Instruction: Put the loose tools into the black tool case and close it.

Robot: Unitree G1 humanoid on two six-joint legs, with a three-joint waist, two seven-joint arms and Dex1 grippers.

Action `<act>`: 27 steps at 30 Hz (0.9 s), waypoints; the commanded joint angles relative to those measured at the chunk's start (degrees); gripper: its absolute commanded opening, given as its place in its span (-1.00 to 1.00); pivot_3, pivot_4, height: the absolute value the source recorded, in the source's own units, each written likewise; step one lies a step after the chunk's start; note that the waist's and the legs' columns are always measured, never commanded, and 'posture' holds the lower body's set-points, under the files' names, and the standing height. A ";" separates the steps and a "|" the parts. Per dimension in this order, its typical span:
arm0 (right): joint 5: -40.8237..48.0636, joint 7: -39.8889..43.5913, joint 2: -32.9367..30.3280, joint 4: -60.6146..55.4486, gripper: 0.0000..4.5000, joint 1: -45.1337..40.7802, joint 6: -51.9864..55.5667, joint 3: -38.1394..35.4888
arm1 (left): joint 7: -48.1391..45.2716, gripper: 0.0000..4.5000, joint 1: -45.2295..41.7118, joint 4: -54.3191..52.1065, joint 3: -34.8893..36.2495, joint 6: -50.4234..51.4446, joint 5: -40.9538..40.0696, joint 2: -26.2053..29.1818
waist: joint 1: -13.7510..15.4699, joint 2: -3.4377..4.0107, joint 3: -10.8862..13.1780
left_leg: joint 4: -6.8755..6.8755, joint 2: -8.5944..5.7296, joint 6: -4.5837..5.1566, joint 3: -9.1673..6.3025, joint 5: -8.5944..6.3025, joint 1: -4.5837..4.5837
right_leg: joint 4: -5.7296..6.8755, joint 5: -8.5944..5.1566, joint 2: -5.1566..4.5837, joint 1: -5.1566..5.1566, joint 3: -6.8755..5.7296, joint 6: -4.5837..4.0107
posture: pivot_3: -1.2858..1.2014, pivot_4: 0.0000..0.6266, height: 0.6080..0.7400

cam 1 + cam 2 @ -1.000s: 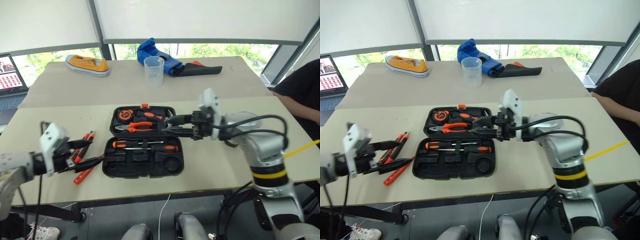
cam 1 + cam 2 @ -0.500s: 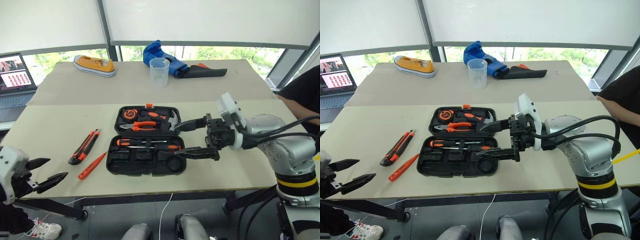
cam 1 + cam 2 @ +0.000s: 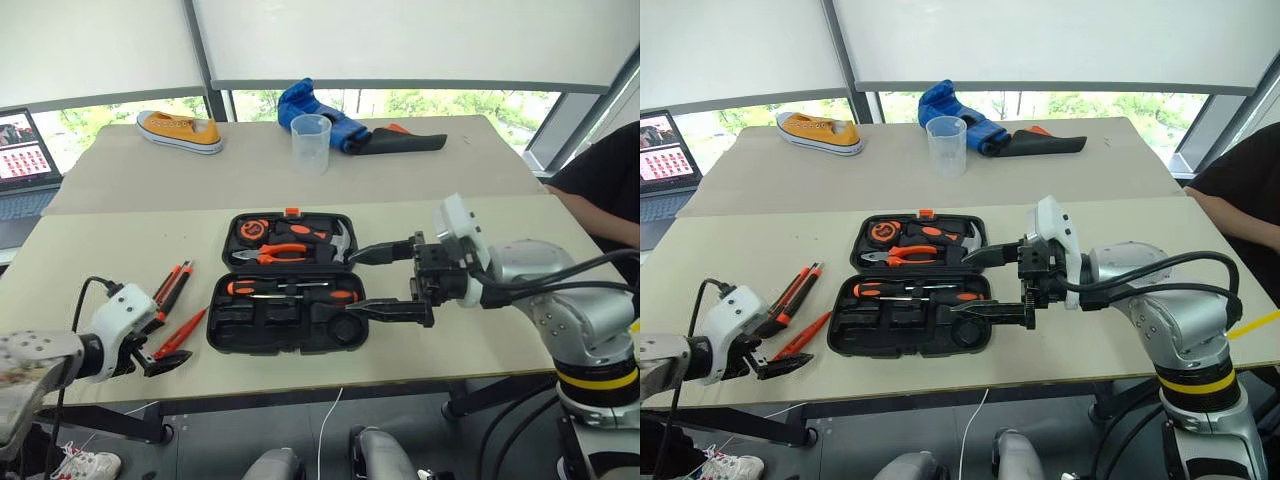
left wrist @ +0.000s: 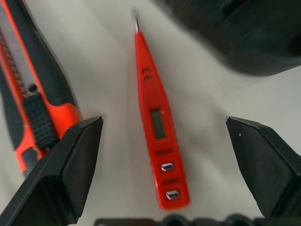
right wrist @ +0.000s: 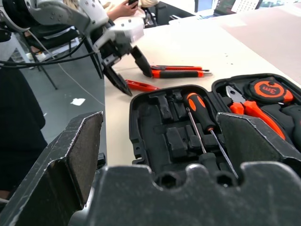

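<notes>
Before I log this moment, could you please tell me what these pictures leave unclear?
- Black tool case: the right gripper hides its right edge in the eye views.
- Utility knife: cut off by the left wrist view's edge.
- Tester screwdriver: tip blurred there.

The table (image 3: 110,240) carries the open case (image 3: 287,283), with knife (image 3: 170,291) and tester (image 3: 180,333) to its left.
</notes>
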 commanded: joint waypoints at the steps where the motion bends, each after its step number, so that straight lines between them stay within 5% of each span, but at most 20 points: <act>1: 1.99 -0.13 -1.18 -2.59 1.00 -0.23 -1.24 -2.19 | 0.42 0.48 -0.60 2.11 -2.96 -0.83 2.70 0.68 | 0.03 0.00 0.00 | 0.00 -0.01 0.00 0.00 0.00 0.02 | -0.01 0.00 0.00 0.00 0.00 0.00 | 0.03 -0.52 0.86; 9: 5.81 1.37 -4.82 -4.18 1.00 0.26 0.89 -3.20 | -1.56 -0.80 -1.13 3.04 0.87 2.42 -3.31 -1.75 | 0.01 0.04 -0.01 | 0.00 0.03 -0.02 0.01 0.01 0.14 | -0.01 -0.01 -0.04 0.06 0.10 0.00 | 0.03 -0.52 0.86; 18: 8.84 1.67 -7.81 -4.83 1.00 1.73 1.48 -3.24 | -6.98 -0.80 -8.72 3.20 6.86 3.37 -6.81 6.60 | 0.39 -0.12 0.08 | 0.06 0.12 -0.06 0.03 -0.01 0.01 | -0.01 -0.01 0.00 0.01 -0.02 -0.01 | 0.03 -0.52 0.86; 27: 5.75 0.92 -7.67 -3.76 1.00 2.42 -1.56 -2.04 | -17.25 -0.80 -18.25 0.54 -4.45 -11.15 -4.84 7.31 | 0.53 -0.08 0.07 | 0.02 0.02 -0.05 0.04 -0.02 0.00 | -0.01 -0.01 -0.05 0.00 -0.07 -0.02 | 0.03 -0.52 0.86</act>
